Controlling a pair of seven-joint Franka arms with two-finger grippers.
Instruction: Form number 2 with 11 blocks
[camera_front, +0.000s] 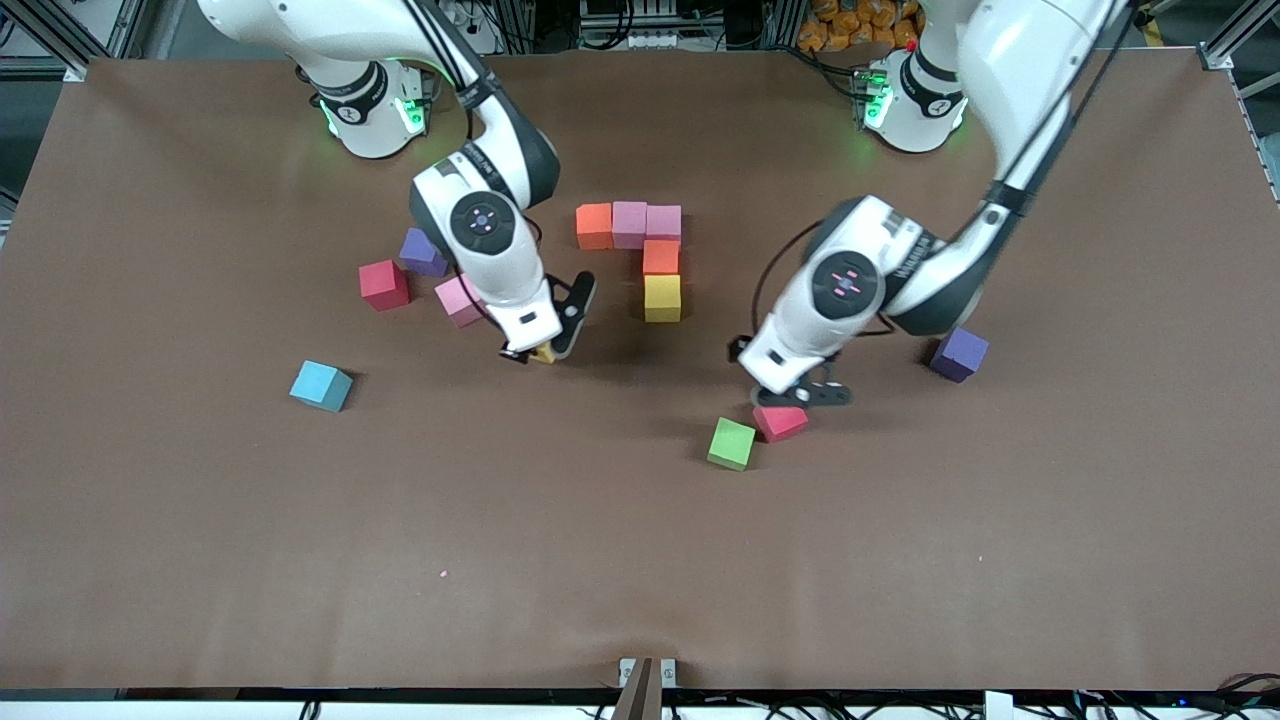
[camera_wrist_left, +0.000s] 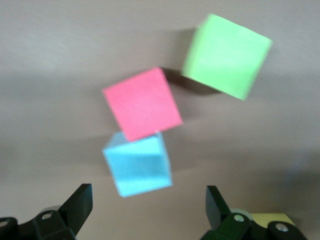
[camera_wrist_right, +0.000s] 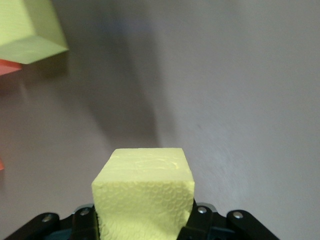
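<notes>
The partial number 2 (camera_front: 640, 250) lies mid-table: an orange block (camera_front: 594, 226) and two pink blocks (camera_front: 629, 224) in a row, then an orange block (camera_front: 661, 257) and a yellow block (camera_front: 662, 298) coming nearer. My right gripper (camera_front: 540, 346) (camera_wrist_right: 145, 220) is shut on a yellow block (camera_wrist_right: 144, 192) (camera_front: 543, 353), well above the table beside that column. My left gripper (camera_front: 800, 394) (camera_wrist_left: 148, 205) is open, high over a light blue block (camera_wrist_left: 140, 165) that the front view hides. A coral-red block (camera_front: 780, 422) (camera_wrist_left: 142, 102) and a green block (camera_front: 731, 443) (camera_wrist_left: 226, 55) lie just past it.
Toward the right arm's end lie a red block (camera_front: 384, 285), a purple cube (camera_front: 423, 252), a pink block (camera_front: 460, 300) and, nearer, a light blue block (camera_front: 321, 385). Another purple cube (camera_front: 959, 354) sits beside the left arm. The brown table (camera_front: 640, 560) stretches bare nearer the camera.
</notes>
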